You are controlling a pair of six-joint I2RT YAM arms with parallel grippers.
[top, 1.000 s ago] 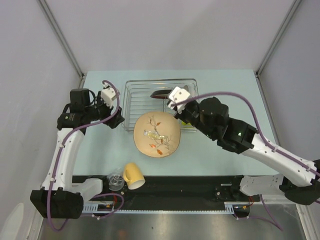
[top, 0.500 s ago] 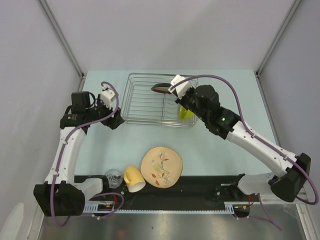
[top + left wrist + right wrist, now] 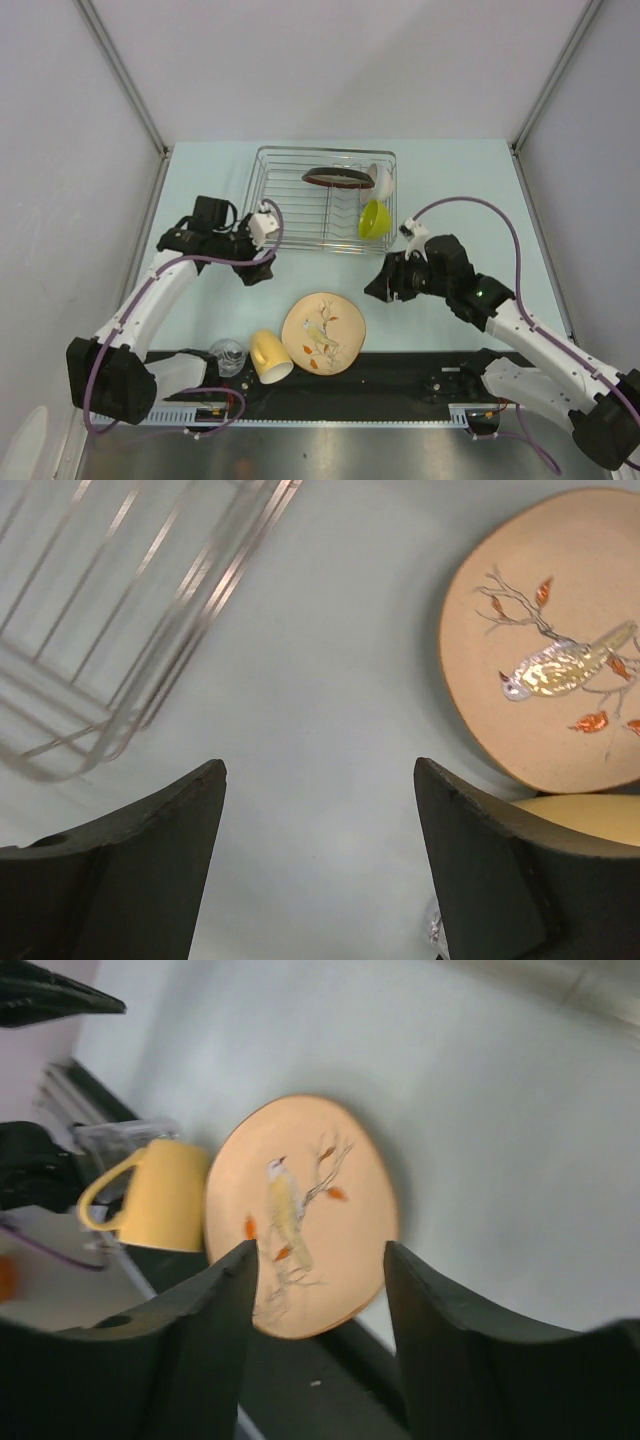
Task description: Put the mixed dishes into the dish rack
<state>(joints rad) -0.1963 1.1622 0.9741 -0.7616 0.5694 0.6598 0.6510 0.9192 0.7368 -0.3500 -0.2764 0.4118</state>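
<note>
The dish rack (image 3: 300,205) stands at the back of the table and holds a dark red-rimmed plate (image 3: 338,178), a white bowl (image 3: 381,180) and a lime-green bowl (image 3: 373,218). The beige patterned plate (image 3: 323,332) lies flat at the near edge, with the yellow mug (image 3: 268,356) on its side and the clear glass (image 3: 229,355) to its left. My left gripper (image 3: 262,270) is open over bare table between rack (image 3: 110,610) and plate (image 3: 545,670). My right gripper (image 3: 378,288) is open and empty, hanging over bare table to the right of the plate (image 3: 300,1210) and facing the mug (image 3: 165,1195).
A black strip (image 3: 400,365) runs along the table's near edge, and the patterned plate overhangs it. Grey walls close in the left, right and back sides. Light blue tabletop (image 3: 470,200) shows to the right of the rack.
My right arm has pulled back from the rack to the table in front and its jaws have opened. The white bowl now shows in the rack. My left gripper has swung toward the plate.
</note>
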